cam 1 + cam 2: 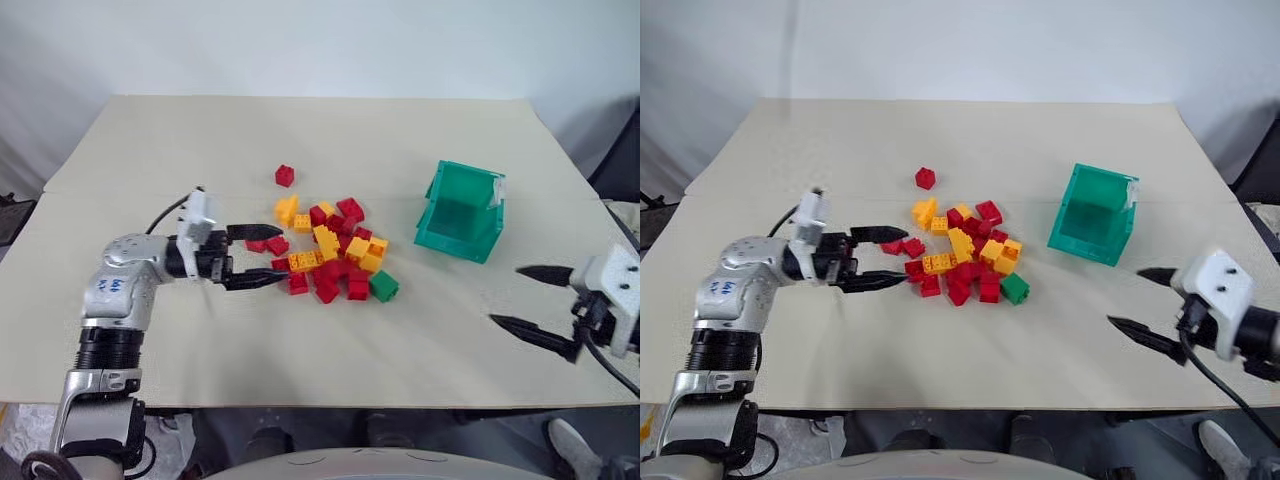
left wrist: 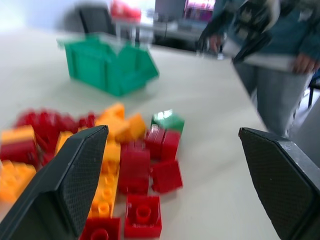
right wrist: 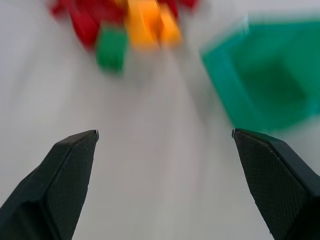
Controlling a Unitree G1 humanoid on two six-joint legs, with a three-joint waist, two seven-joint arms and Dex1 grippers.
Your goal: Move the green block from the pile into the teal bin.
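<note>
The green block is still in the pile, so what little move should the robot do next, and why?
Probably reach the right hand toward the green block. That hand is open and empty, the block sits on the pile's edge nearest it, and the teal bin stands close by.

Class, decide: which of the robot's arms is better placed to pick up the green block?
Right, probably. The green block lies on the pile's right edge, facing the open right gripper; the open left gripper has bricks between.
</note>
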